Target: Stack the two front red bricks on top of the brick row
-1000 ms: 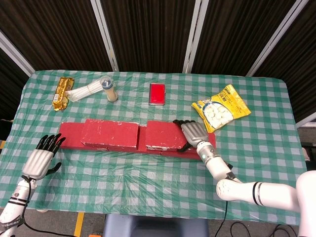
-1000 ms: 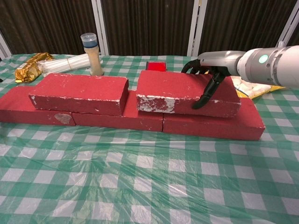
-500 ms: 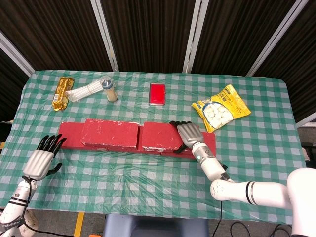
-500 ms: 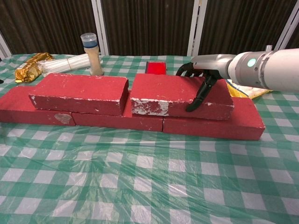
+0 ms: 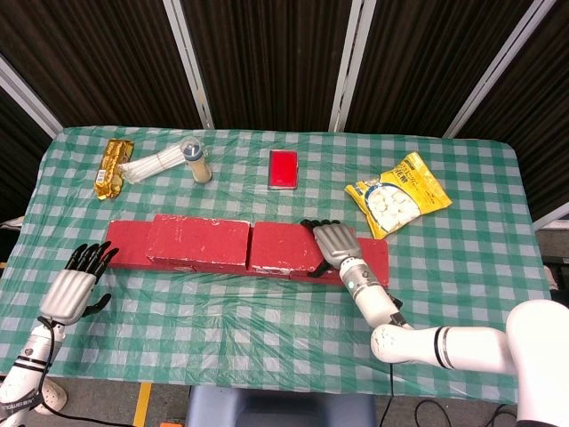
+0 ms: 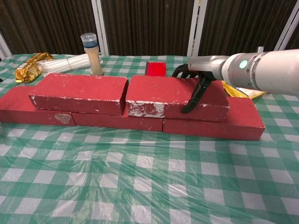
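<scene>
Near edge first: our left hand (image 5: 71, 289) sits idle in front of the row's left end, clear of the bricks, fingers apart, holding nothing. It shows in the head view only.

Our right hand (image 6: 198, 81) is draped over the right end of the right top brick (image 6: 173, 95), fingers curled over the far edge and thumb down the front face, gripping it. Our read: that grip is there to slide the brick sideways and square it up, not to lift it.

The right top brick lies under that hand and runs out to its left, where it meets the left top brick (image 6: 79, 92), touching or very nearly. Both sit flat on the bottom row (image 6: 212, 125), long axes left-right along the row. The row's right end sticks out uncovered beyond the hand.

So both bricks are up, and the rest looks like alignment and release.

Beyond the hand: red box (image 5: 283, 168), snack bag (image 5: 398, 194) to its far right, jar (image 5: 197, 160) and sticks bundle (image 5: 156, 164) far left.
</scene>
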### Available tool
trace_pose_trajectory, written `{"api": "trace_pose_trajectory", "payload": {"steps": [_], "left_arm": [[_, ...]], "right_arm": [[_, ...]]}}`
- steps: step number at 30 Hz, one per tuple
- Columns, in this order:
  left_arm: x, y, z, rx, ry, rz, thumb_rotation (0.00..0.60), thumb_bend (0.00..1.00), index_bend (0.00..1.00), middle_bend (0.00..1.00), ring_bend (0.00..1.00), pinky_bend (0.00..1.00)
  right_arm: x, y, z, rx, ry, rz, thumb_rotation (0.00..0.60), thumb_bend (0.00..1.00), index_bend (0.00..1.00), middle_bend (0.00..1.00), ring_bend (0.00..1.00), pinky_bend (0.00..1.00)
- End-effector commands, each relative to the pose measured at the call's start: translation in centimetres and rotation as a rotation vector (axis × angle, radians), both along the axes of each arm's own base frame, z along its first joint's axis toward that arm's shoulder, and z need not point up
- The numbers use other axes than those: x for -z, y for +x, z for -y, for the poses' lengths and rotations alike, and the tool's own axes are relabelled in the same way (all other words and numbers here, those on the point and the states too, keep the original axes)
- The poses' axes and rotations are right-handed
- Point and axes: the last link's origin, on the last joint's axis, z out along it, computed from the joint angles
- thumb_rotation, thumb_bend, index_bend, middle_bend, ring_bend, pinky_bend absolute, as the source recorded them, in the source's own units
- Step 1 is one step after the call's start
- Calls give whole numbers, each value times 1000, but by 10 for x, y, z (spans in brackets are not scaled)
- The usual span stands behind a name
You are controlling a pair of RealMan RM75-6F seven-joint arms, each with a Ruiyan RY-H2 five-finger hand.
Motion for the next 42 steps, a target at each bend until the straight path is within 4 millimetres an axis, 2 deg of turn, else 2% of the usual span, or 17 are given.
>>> {"api": "trace_pose_trajectory", "payload": {"steps": [1,4,9,19,25,32,35,39,42], "left_arm": [[1,1,0,2,-3,-1,600,323,0,0,0,11],[1,1,1,4,-4,-2,600,322,0,0,0,12],[0,1,1,6,-2,2,600,324,0,0,0,12],[-2,1,1,6,0,6,600,323,0,0,0,12],[-2,0,1,5,-2,7,600,324,0,0,0,12],[-2,0,1,1,-2,9,600,323,0,0,0,12],[-2,0,0,0,-2,9,600,323,0,0,0,12],[-2,-1,0,-2,-4,10,600,324,0,0,0,11],[-2,-1,0,-2,-4,11,600,323,0,0,0,12]], "right_arm": [[2,1,-2,13,8,-24,600,135,312,335,245,434],[3,3,-2,20,12,-27,600,135,252,278,196,405],[6,4,-2,21,12,-18,600,135,92,206,148,386],[6,9,-1,18,-10,-2,600,136,37,189,139,383],[8,10,-2,16,-2,1,600,136,0,147,113,377],[10,10,-2,21,10,3,600,135,0,36,9,239],[11,11,-2,21,14,6,600,130,0,2,0,155],[10,11,-2,25,10,2,600,69,0,0,0,28],[9,11,-2,29,7,1,600,39,0,0,0,3]]}}
